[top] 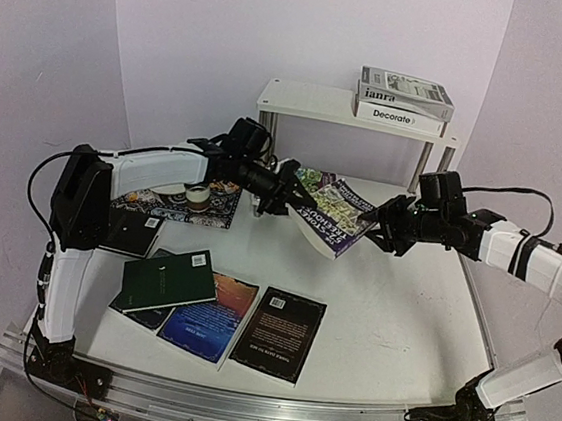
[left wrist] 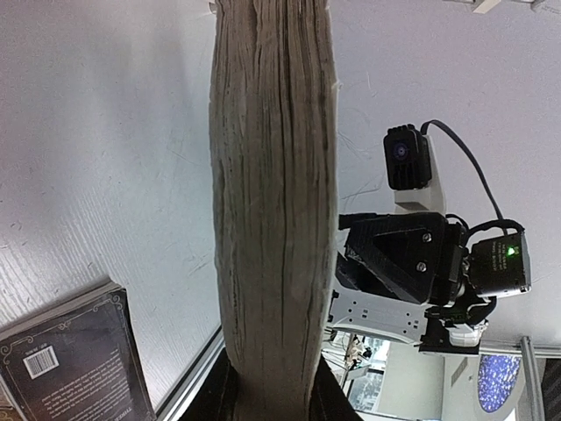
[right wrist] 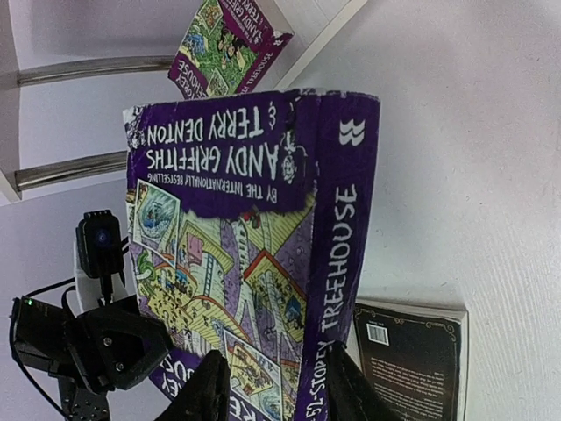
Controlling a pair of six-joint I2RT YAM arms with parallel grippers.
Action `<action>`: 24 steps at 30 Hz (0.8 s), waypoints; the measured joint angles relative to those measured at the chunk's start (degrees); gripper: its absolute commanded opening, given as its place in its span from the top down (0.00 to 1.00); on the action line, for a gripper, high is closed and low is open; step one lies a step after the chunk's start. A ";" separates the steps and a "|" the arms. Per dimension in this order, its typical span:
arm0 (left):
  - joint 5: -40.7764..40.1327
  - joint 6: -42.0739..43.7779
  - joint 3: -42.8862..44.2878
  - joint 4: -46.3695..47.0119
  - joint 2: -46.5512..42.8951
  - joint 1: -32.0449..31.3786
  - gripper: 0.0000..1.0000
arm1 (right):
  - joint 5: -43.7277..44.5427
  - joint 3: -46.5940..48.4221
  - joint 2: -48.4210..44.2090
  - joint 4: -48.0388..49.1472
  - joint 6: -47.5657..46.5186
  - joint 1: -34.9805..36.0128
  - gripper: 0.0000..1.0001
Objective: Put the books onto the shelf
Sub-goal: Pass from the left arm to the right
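Lower left in the overhead view, a green book, a blue book and a black book lie flat on the table. At centre, the left gripper is clenched on the page edge of a tilted purple paperback. The right gripper straddles its spine end; I cannot tell if it is clamped. Upper right, two white books lie stacked on the shelf

Paperback: purple card cover, glossy, was creased and rubbed white along the spine edge; the page block was rough, greyish paper.
Black book: smooth cover with a slight sheen.
Shelf: boards were white, smooth and matt; legs were polished chrome tube.
Bench: white, matt, faintly grained and scuffed.
Rail at its near edge: brushed aluminium.
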 measured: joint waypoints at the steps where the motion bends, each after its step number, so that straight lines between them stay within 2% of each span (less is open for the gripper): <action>1: 0.11 -0.04 0.00 0.02 -0.04 0.11 1.00 | -0.22 0.00 0.07 0.15 0.35 -0.02 0.44; 5: 0.17 -0.20 0.00 0.00 -0.24 0.28 1.00 | -0.79 -0.02 0.15 0.57 1.40 -0.13 0.43; 11: 0.57 -0.26 -0.22 0.02 -1.11 0.31 1.00 | -1.51 -0.57 0.31 0.85 2.10 -0.24 0.51; 14: 0.79 -0.46 -0.42 0.02 -1.75 0.31 1.00 | -2.16 -0.57 0.81 1.46 2.19 -0.24 0.71; 17: 0.92 -0.63 -0.44 0.00 -2.03 0.31 1.00 | -2.62 -0.57 1.11 2.47 2.84 -0.24 0.76; 19: 0.90 -0.70 -0.61 0.04 -2.03 0.48 1.00 | -2.99 -0.57 1.14 3.37 3.08 -0.39 0.92; 20: 0.90 -0.72 -0.94 0.20 -2.05 0.61 0.98 | -3.21 -0.57 1.14 3.87 3.52 -0.48 0.98; 21: 0.90 -0.81 -1.38 0.31 -2.14 0.70 0.93 | -3.37 -0.57 1.14 4.15 3.87 -0.50 1.00; 24: 0.70 -0.61 -2.73 0.52 -2.38 0.74 0.67 | -3.89 -0.57 1.16 4.31 3.98 -0.59 1.00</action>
